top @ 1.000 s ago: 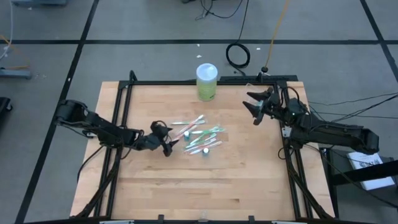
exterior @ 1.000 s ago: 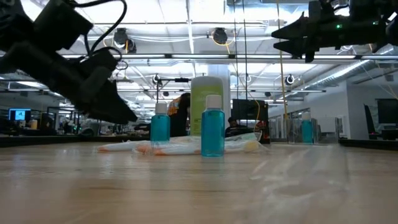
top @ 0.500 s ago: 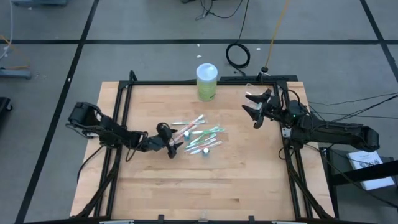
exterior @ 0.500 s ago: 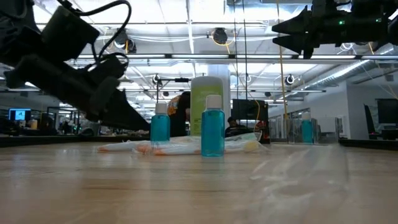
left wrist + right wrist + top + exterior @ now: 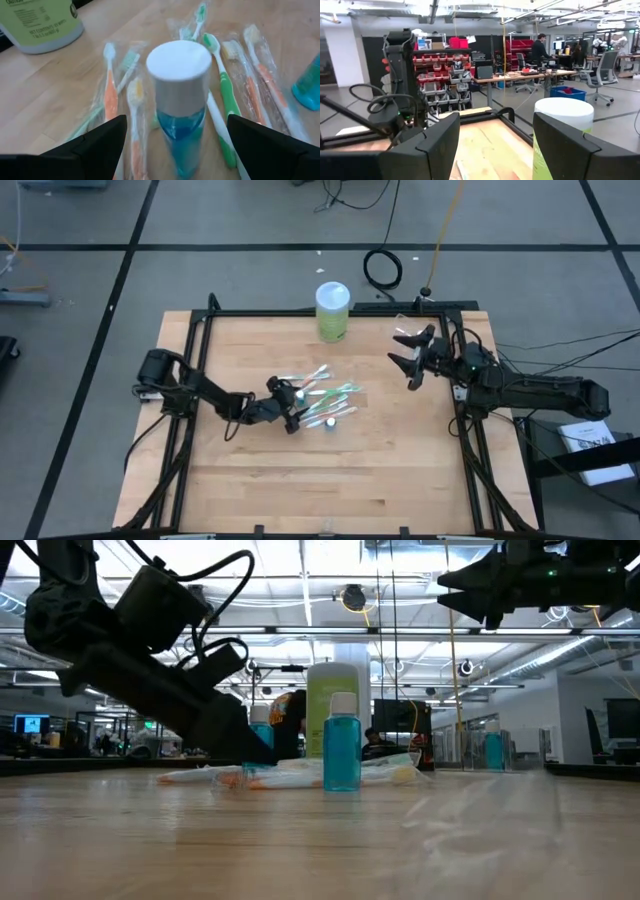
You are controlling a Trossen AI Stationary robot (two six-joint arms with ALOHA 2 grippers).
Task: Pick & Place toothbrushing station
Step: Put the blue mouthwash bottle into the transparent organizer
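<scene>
Wooden desk stood on grey floor, open workshop behind. Left gripper was low at mid-desk, fingers apart, a teal white-capped tube upright between them, untouched. Toothbrushes lay scattered just beyond it. Right gripper hung raised near the desk's far right, fingers spread, holding nothing.

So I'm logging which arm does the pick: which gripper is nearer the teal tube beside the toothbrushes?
Left. The left gripper brackets the teal tube, fingers open either side; the right gripper hovers away near the table's right edge.
</scene>
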